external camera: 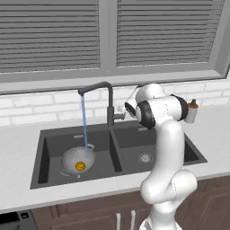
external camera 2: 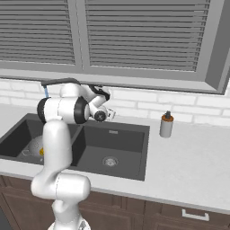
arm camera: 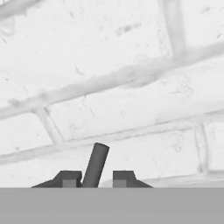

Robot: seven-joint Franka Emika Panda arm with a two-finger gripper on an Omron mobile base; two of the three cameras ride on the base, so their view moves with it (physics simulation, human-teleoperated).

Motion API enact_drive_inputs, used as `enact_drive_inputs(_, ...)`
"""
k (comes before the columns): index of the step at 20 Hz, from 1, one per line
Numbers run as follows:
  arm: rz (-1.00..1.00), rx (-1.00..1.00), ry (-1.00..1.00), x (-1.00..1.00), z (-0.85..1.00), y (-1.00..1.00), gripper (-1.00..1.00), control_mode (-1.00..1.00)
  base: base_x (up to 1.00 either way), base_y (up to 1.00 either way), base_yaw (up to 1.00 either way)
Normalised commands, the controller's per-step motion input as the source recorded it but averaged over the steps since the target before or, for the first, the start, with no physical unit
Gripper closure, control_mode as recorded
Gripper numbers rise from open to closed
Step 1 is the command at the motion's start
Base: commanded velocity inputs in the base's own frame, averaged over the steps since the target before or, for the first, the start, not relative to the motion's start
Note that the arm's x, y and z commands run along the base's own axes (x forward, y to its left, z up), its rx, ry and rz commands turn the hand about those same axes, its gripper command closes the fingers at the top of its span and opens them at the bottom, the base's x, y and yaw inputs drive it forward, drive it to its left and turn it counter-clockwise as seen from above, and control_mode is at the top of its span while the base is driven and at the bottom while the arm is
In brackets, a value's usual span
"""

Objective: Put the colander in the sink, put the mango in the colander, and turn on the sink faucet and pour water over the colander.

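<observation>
Hand view: small dark lever (arm camera: 96,164) of sink faucet (external camera: 105,101) between fingers (arm camera: 70,178), gap narrow, contact on left finger only; firm grip unclear. Lever: rigid, smooth, likely light to swing; take near tip. Water falls behind mango (external camera: 80,166) in perforated silver colander (external camera: 77,160), left basin of sink (external camera: 134,137).

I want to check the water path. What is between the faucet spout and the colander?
In the left base view, a thin blue stream of water falls from the sink faucet spout into the colander, just behind the mango. Nothing else lies there.
</observation>
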Motion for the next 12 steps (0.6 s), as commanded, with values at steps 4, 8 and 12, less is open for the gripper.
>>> enact_drive_inputs(4, -0.03, 0.07, 0.00, -0.46, 0.00, -0.63, 1.00, -1.00, 0.00, 0.00, 0.00)
enact_drive_inputs(8, -0.02, 0.09, 0.00, -0.50, 0.03, -0.64, 1.00, -1.00, 0.00, 0.00, 0.00)
enact_drive_inputs(12, 0.00, 0.17, -0.03, -0.55, 0.54, -0.64, 1.00, -1.00, 0.00, 0.00, 0.00)
